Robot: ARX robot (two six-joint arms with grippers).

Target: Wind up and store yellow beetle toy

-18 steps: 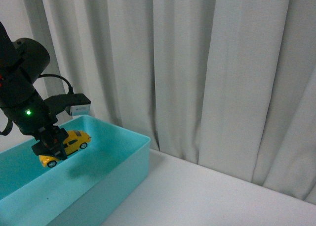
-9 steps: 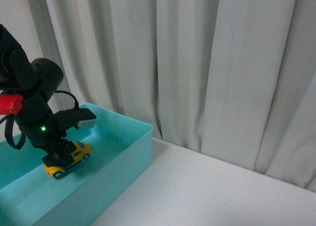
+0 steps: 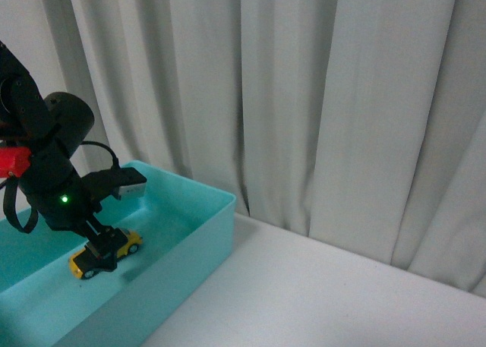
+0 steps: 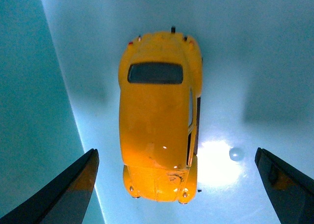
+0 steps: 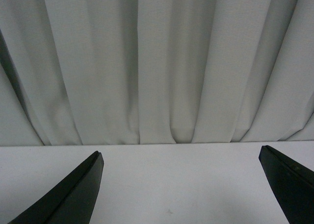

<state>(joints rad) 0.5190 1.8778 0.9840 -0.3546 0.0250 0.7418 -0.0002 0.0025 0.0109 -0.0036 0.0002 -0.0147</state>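
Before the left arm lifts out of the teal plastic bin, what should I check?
1. Small glossy yellow beetle toy car rests on the floor of the teal plastic bin: ok.
2. Toy upright, roof facing up: ok.
3. Left gripper open, jaws standing apart from the toy on both sides: ok.
4. Toy's spring wound: cannot tell.
5. Right gripper open and empty above the white table: ok.

Front camera faces curtain (image 3: pixel 342 96) and teal bin (image 3: pixel 194 260); left wrist peers closely into that bin (shared); right wrist faces curtain.
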